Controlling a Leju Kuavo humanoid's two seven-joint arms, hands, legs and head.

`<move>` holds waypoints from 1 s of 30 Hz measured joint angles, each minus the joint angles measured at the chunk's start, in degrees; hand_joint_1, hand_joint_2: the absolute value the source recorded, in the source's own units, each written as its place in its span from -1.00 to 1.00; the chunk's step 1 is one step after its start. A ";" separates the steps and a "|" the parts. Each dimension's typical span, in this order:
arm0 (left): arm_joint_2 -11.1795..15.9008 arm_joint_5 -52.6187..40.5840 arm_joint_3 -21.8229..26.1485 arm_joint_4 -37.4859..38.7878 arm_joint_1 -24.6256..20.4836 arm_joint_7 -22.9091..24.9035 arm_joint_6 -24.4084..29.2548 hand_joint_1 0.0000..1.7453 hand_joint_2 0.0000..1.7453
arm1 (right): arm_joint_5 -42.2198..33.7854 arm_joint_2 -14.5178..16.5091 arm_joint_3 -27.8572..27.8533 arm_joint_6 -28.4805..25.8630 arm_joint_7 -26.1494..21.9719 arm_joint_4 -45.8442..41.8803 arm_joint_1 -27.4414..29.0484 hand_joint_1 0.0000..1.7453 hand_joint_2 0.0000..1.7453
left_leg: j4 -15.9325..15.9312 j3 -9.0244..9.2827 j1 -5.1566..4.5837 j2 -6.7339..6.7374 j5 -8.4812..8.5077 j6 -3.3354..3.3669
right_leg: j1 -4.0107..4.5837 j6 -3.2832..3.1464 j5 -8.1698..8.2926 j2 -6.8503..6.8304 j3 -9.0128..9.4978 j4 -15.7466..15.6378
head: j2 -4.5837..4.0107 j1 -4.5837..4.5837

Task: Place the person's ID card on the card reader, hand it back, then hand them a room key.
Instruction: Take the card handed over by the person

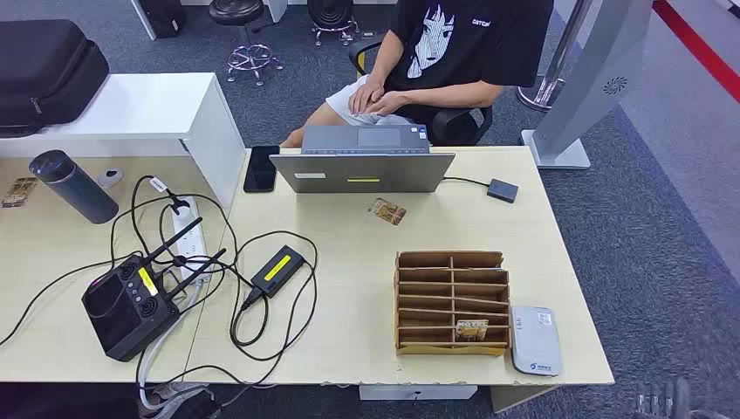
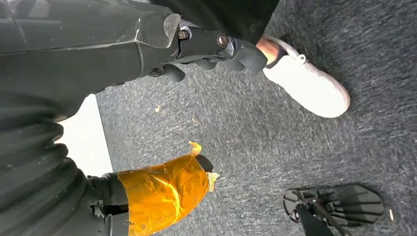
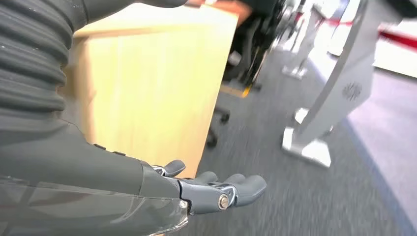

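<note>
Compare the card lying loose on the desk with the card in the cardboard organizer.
The loose card lies flat on the bare desk just in front of the laptop; the organizer card sits in a bottom-row slot of the cardboard organizer, beside the white card reader. The loose card shows its whole face, set askew; the organizer card is partly hidden by the slot wall. Both are small with brownish printed faces.

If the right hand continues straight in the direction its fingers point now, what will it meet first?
Probably nothing soon. In the right wrist view the right hand points along the desk's side panel over open grey carpet. The silver stand's base lies farther ahead and to one side; the blurred picture leaves depth unclear.
</note>
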 joint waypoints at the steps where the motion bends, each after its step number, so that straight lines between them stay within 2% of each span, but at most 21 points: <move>1: 0.00 -0.02 0.07 0.00 0.03 0.00 0.00 -1.00 1.00 | -1.54 0.03 0.78 -0.54 0.02 -0.73 -0.19 -1.00 1.00 | 0.00 -0.02 -0.02 -0.08 0.04 0.03 | -0.02 0.00 -0.01 -0.09 0.00 0.01 | 0.00 0.00; 3: 0.02 -0.09 0.28 0.00 0.21 0.00 0.00 -1.00 1.00 | -5.65 0.07 3.45 -2.32 -0.37 -3.10 -0.66 -1.00 1.00 | -0.01 -0.05 -0.04 -0.22 0.11 0.06 | -0.03 0.01 -0.02 -0.24 0.00 0.04 | 0.00 -0.01; 7: -0.03 -0.38 0.61 0.00 0.71 0.00 0.01 -1.00 1.00 | -14.13 0.09 13.48 -6.92 -4.03 -10.16 -0.84 -1.00 1.00 | -0.03 -0.08 -0.03 -0.22 0.14 0.03 | -0.01 0.00 -0.03 -0.22 -0.02 0.06 | 0.00 0.00; 12: -0.09 -0.61 1.32 0.00 1.19 0.00 0.00 -1.00 1.00 | -14.60 0.66 23.63 -8.86 -12.85 -19.65 0.25 -1.00 1.00 | -0.03 -0.09 -0.04 -0.20 0.13 0.02 | -0.02 0.00 -0.03 -0.22 -0.03 0.06 | 0.00 0.01; 15: -0.22 -0.71 1.58 0.00 1.53 0.00 0.00 -1.00 1.00 | -11.76 1.63 28.55 -8.40 -17.50 -25.94 1.59 -1.00 1.00 | -0.03 -0.10 -0.03 -0.22 0.13 0.02 | -0.02 0.00 -0.03 -0.24 -0.02 0.06 | 0.00 0.02; 19: -0.28 -0.55 1.76 0.00 2.21 0.00 0.00 -1.00 1.00 | -6.88 5.57 35.12 -6.97 -21.19 -39.56 5.75 -1.00 1.00 | -0.04 -0.11 -0.01 -0.25 0.13 0.02 | 0.00 -0.01 -0.05 -0.26 -0.04 0.07 | 0.00 0.01; 23: -0.30 -0.43 2.55 0.00 2.72 0.00 0.00 -1.00 1.00 | -1.41 9.71 42.22 -4.22 -21.77 -53.76 10.59 -1.00 1.00 | -0.06 -0.13 0.07 -0.24 0.12 0.00 | 0.06 -0.08 -0.09 -0.24 -0.06 0.08 | 0.00 0.00; 26: -0.30 -0.37 2.62 0.00 2.79 0.00 0.00 -1.00 1.00 | 5.34 11.10 48.77 -3.49 -23.26 -61.27 13.11 -1.00 1.00 | -0.06 -0.14 0.09 -0.22 0.12 -0.01 | 0.07 -0.08 -0.09 -0.24 -0.07 0.08 | 0.00 0.01; 28: -0.32 -0.16 2.81 0.00 2.78 0.00 0.00 -1.00 1.00 | 10.18 11.87 53.84 -4.85 -23.38 -65.82 14.50 -1.00 1.00 | -0.06 -0.14 0.10 -0.21 0.13 -0.02 | 0.08 -0.09 -0.09 -0.23 -0.06 0.08 | 0.00 0.01; 30: -0.37 0.01 3.25 0.00 2.68 0.00 0.00 -1.00 1.00 | 14.76 12.60 59.84 -8.67 -21.91 -70.26 15.82 -1.00 1.00 | -0.06 -0.14 0.11 -0.19 0.14 -0.03 | 0.09 -0.10 -0.08 -0.22 -0.07 0.09 | 0.00 0.01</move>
